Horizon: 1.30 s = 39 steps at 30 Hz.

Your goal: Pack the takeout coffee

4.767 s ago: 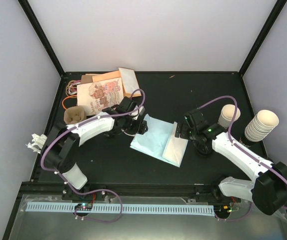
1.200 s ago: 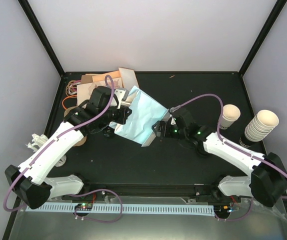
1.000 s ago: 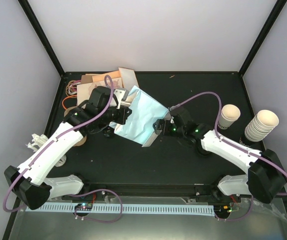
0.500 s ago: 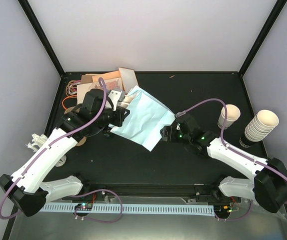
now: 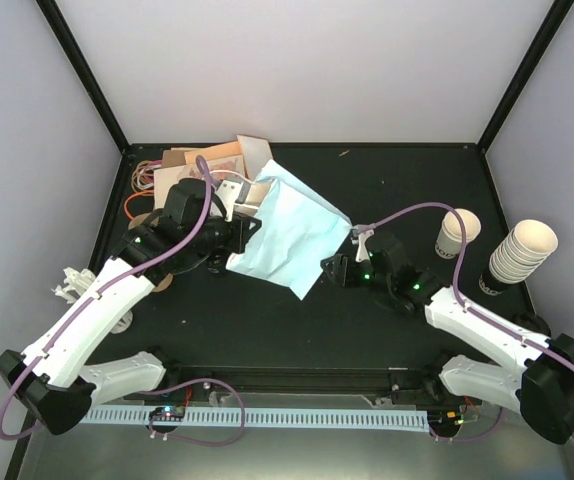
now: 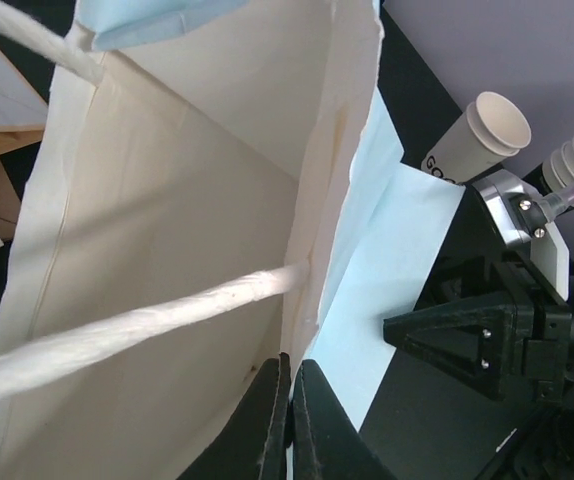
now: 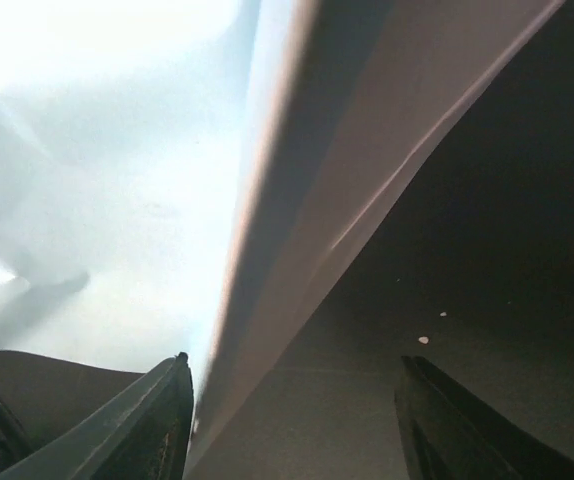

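Over the table's (image 5: 397,190) left-centre, left fingers (image 6: 265,425) shut tight on the rim of a light blue paper bag (image 5: 292,235), mouth open, white rope handle (image 6: 137,328) inside. At its near corner, right fingers (image 7: 117,430) spread, bag edge between, ungripped. Takeout coffee: cannot tell where.

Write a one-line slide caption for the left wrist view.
Left gripper pinches the paper bag rim, showing its cream interior and rope handle; a lidless cup stands beyond.
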Each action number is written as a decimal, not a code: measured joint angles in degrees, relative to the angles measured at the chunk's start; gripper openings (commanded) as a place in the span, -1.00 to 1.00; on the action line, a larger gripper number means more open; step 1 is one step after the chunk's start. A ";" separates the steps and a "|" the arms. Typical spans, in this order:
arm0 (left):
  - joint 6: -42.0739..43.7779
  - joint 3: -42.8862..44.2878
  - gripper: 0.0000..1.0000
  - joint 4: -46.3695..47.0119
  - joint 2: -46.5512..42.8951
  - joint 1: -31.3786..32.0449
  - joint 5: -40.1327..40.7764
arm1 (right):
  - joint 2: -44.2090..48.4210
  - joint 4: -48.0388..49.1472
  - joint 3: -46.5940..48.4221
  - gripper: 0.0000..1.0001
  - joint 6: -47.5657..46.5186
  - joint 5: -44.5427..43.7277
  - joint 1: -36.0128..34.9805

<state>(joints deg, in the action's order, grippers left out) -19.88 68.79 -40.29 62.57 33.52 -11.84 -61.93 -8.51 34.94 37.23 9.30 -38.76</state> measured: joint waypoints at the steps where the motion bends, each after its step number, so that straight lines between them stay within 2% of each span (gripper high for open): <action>1: -0.07 0.00 -0.97 0.11 0.00 0.00 -0.24 | -0.02 0.20 0.00 0.09 0.00 0.20 0.00; 3: -0.24 0.00 -0.97 0.22 0.00 0.00 -0.52 | -0.11 0.55 0.02 -0.07 0.09 0.33 0.02; 5: -0.31 0.00 -0.97 0.33 -0.02 0.00 -0.68 | -0.22 0.57 0.04 -0.12 0.02 0.26 0.02; 9: -0.37 0.00 -0.97 0.48 -0.02 0.00 -0.90 | -0.48 0.59 0.09 -0.51 0.66 0.33 0.02; 12: -0.55 -0.07 -0.97 0.52 -0.02 0.00 -0.94 | -0.46 0.72 0.09 -0.59 0.42 0.55 0.02; 17: -0.94 -0.50 -0.97 0.90 -0.02 -0.02 -0.87 | 0.83 0.70 0.07 -0.96 0.31 1.16 0.02; 29: -1.64 -0.61 -0.97 0.90 -0.48 -2.82 -1.22 | 4.96 -1.01 0.07 -0.97 -0.68 2.56 0.92; 39: 1.40 -1.27 -0.97 0.87 -0.17 -11.21 -11.06 | 7.67 -2.01 0.07 -0.93 -6.51 8.92 3.82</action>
<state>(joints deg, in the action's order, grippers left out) -18.48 67.53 -39.42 62.39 22.31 -22.90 -54.26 -10.52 35.00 30.72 18.22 -34.94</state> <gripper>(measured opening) 0.018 0.034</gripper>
